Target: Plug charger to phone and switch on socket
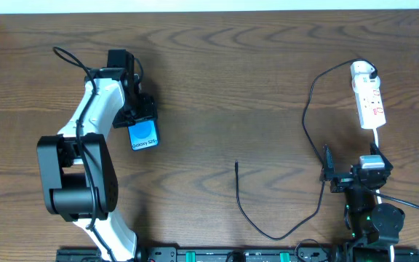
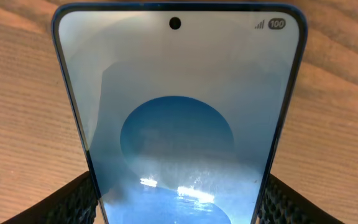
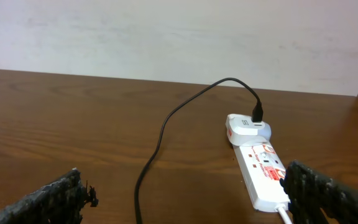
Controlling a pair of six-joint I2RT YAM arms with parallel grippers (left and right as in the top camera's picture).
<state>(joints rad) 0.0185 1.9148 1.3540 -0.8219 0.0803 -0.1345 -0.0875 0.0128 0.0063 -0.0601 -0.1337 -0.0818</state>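
The phone [image 1: 145, 135], with a bright blue screen, sits at the left of the table; it fills the left wrist view [image 2: 179, 93]. My left gripper [image 1: 142, 122] is shut around its middle, with a finger on each long edge [image 2: 179, 202]. The charger cable [image 1: 305, 116] runs from its white plug [image 1: 362, 70], seated in the far end of the white socket strip [image 1: 369, 98], and loops down to its black tip [image 1: 237, 164] lying on the table centre. My right gripper [image 1: 349, 173] is open and empty just in front of the socket [image 3: 263, 174], with the cable [image 3: 154, 155] on the table below it.
The wooden table [image 1: 231, 87] ends at a pale wall along the far side [image 3: 166, 31]. The socket's white lead [image 1: 378, 142] runs toward my right arm. A black rail with connectors [image 1: 217, 255] lies along the front edge.
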